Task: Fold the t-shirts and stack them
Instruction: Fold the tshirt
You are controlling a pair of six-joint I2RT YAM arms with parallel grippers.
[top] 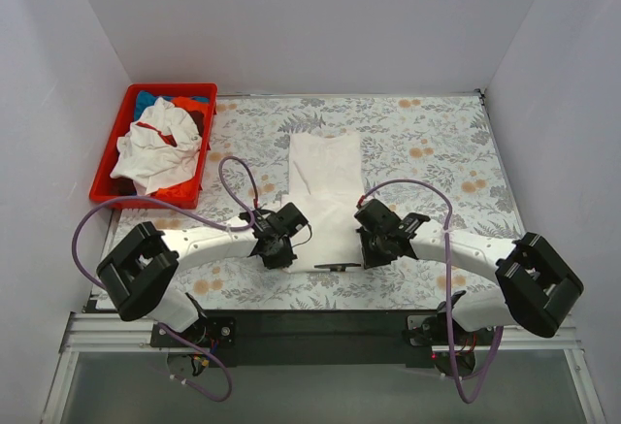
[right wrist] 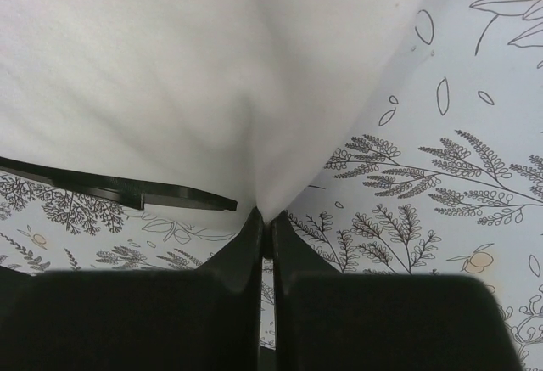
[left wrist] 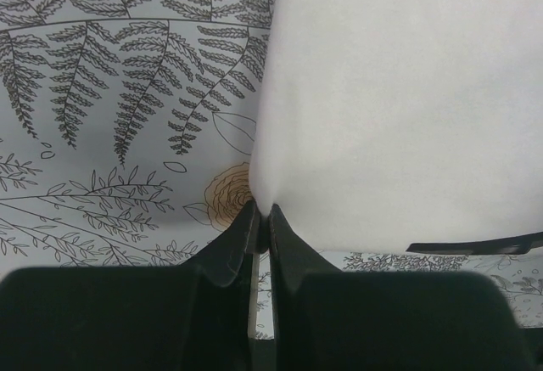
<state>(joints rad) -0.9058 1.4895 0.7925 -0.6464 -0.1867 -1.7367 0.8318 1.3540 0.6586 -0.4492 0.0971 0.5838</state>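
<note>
The large white cloth t-shirt (top: 325,167) lay flat in the middle of the floral-patterned counter (top: 437,152). The left hand (left wrist: 261,216) was pinched tight on its lower-left corner, and the right hand (right wrist: 265,218) likewise on its lower-right corner. The shirt was already partly folded. Next, both hands would need to pull the shirt down the frame, toward the counter's front edge. More crumpled t-shirts (top: 155,147) waited in the red plastic bin (top: 107,189) at upper left.

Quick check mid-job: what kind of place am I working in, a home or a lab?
Probably a lab test booth, not a home: plain white walls box in the table, and a red bin of crumpled shirts sits beside the white shirt laid out for folding.
</note>
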